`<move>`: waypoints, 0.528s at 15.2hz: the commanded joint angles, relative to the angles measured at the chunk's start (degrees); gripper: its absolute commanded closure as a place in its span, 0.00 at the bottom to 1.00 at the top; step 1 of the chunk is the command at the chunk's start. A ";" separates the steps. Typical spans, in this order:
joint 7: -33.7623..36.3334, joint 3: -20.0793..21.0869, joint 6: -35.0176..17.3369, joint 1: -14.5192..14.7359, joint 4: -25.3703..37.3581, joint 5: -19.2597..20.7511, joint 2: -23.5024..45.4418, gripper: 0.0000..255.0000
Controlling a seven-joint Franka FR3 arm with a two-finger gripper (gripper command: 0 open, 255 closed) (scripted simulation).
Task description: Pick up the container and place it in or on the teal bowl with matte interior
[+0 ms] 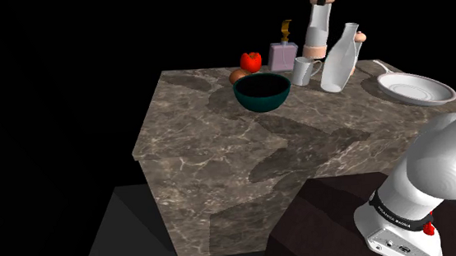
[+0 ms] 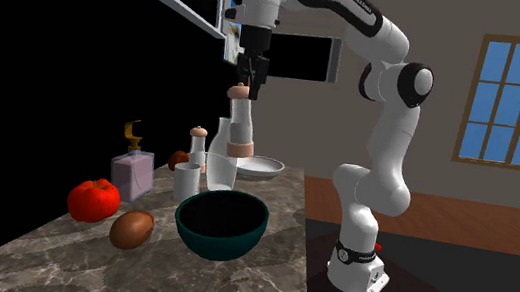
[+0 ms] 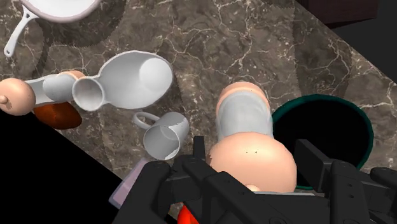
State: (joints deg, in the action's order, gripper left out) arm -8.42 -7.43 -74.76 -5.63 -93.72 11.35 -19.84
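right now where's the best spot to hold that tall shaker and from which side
By its rounded peach cap, from straight above, as the gripper does now. The shaker is tall, slim and upright, so a top grip should keep the gripper clear of the teal bowl when it goes in.

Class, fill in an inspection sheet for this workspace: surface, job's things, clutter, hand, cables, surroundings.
Surface: marbled brown counter.
Job's things: grey container with peach ends, in the air above the clutter; teal bowl, empty, on the counter.
Clutter: tomato, brown egg-shaped thing, lilac bottle, white mug, white carafe, small grinder, white pan.
Hand: shut on the container's top.
Cables: nothing seen.
Surroundings: window, wooden floor, black area behind the counter.
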 commanded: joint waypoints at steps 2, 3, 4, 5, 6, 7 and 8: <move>3.21 2.45 2.70 1.12 5.53 -1.00 3.45 1.00; 4.31 3.27 3.69 1.51 7.66 -1.29 4.78 1.00; 5.41 4.09 4.72 1.91 9.92 -1.54 6.20 1.00; 6.52 4.88 5.81 2.35 12.32 -1.76 7.71 1.00; 7.62 5.67 6.94 2.78 14.89 -1.93 9.31 1.00; 8.72 6.46 8.15 3.24 17.63 -2.05 11.03 1.00; 9.82 7.23 9.45 3.73 20.59 -2.12 12.87 1.00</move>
State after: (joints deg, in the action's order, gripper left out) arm 0.20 -1.02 -66.63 -2.39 -76.13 9.35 -8.83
